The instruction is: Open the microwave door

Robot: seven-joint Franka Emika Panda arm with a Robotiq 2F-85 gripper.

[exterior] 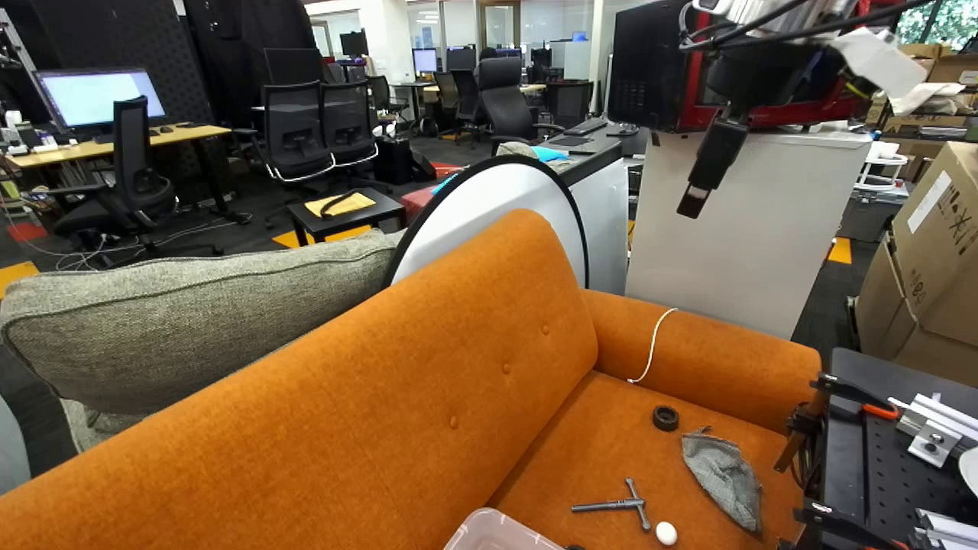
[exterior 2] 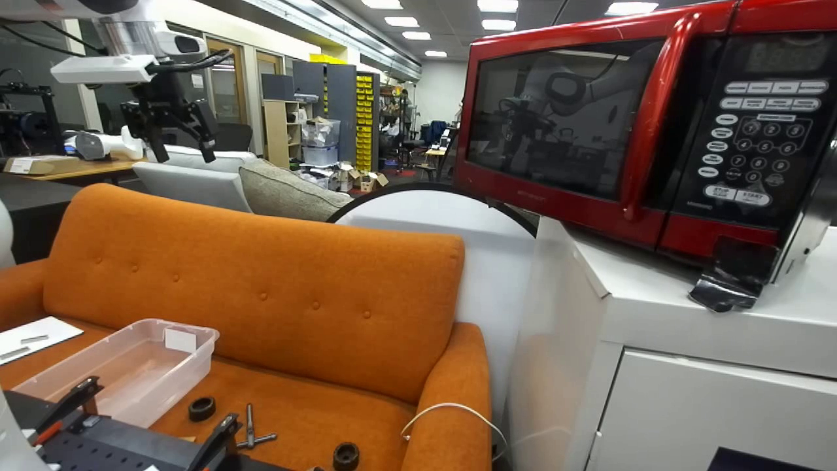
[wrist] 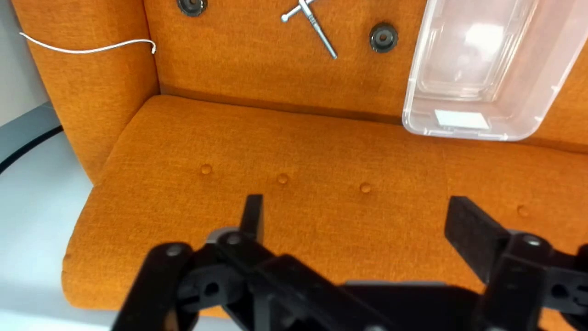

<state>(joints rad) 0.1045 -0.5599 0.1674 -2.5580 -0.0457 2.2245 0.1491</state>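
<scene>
The red microwave [exterior 2: 758, 216] stands on a white cabinet in an exterior view, and its black side casing [exterior: 646, 72] also shows in an exterior view. The microwave door [exterior 2: 556, 186] is shut, flush with the front, with a dark glass window and a curved red vertical handle [exterior 2: 660, 118]. My gripper [exterior 2: 184, 154] hangs pointing down, well apart from the microwave. Seen in an exterior view [exterior: 691, 202], it overlaps the red front and hides part of it. In the wrist view my gripper [wrist: 356, 204] is open with nothing between its fingers. The microwave is out of the wrist view.
The white cabinet [exterior 2: 706, 405] stands beside an orange sofa [exterior 2: 281, 261]. A clear plastic bin [exterior 2: 118, 366], a metal T-shaped tool [exterior: 611, 506] and black rings lie on the seat. A round white panel [exterior: 489, 198] stands behind the sofa. Part of my black gripper shows in front of the cabinet in an exterior view.
</scene>
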